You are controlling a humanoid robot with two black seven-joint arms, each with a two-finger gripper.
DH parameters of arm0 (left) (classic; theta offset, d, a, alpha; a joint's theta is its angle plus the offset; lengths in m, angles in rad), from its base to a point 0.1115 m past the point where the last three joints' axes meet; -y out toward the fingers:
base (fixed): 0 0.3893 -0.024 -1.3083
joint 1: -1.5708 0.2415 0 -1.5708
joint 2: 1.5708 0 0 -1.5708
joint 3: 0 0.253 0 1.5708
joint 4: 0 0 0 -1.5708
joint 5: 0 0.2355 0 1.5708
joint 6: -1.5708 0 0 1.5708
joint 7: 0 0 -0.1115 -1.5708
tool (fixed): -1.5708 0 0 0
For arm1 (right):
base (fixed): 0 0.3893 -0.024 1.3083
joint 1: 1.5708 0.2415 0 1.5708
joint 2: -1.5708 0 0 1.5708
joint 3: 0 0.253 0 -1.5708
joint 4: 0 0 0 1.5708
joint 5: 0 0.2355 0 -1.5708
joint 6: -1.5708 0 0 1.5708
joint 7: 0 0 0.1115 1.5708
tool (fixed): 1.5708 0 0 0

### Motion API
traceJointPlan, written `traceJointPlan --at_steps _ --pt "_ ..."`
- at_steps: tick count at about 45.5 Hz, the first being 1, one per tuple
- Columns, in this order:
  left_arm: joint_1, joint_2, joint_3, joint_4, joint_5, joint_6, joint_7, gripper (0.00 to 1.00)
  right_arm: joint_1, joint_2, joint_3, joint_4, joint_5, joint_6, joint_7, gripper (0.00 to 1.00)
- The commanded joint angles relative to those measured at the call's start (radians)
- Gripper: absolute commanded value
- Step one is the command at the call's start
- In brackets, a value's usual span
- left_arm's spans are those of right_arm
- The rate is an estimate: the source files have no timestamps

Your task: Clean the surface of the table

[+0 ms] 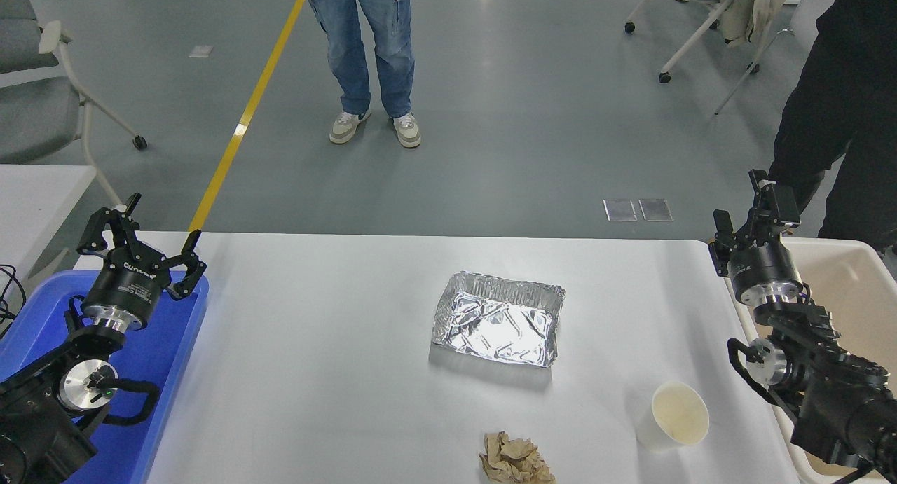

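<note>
Worktop surface (336,372) with litter, both claws off to its sides.

Right claw (753,214) raised past the right edge, beside a beige bin (851,288), fingers spread; left claw (140,242) spread wide over a blue tray (168,351) at the left edge. Between them: foil tray (499,319) mid-worktop, paper cup (674,415) and crumpled brown paper (515,459) near the front edge.

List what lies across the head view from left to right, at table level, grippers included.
blue bin → left gripper, open above that bin → foil tray → paper cup → right gripper, open → beige bin. The crumpled brown paper overlaps the tray's span, so it is left out.
</note>
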Motion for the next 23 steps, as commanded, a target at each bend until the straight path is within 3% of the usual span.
traceJointPlan --at_steps 1,23 --pt "0.0 0.0 0.0 0.0 0.0 0.0 0.0 1.0 0.003 -0.002 -0.001 -0.002 0.0 0.0 0.0 0.99" --pt "0.0 0.0 0.0 0.0 0.0 0.0 0.0 1.0 0.009 -0.017 0.008 -0.008 -0.001 -0.003 0.0 0.99"
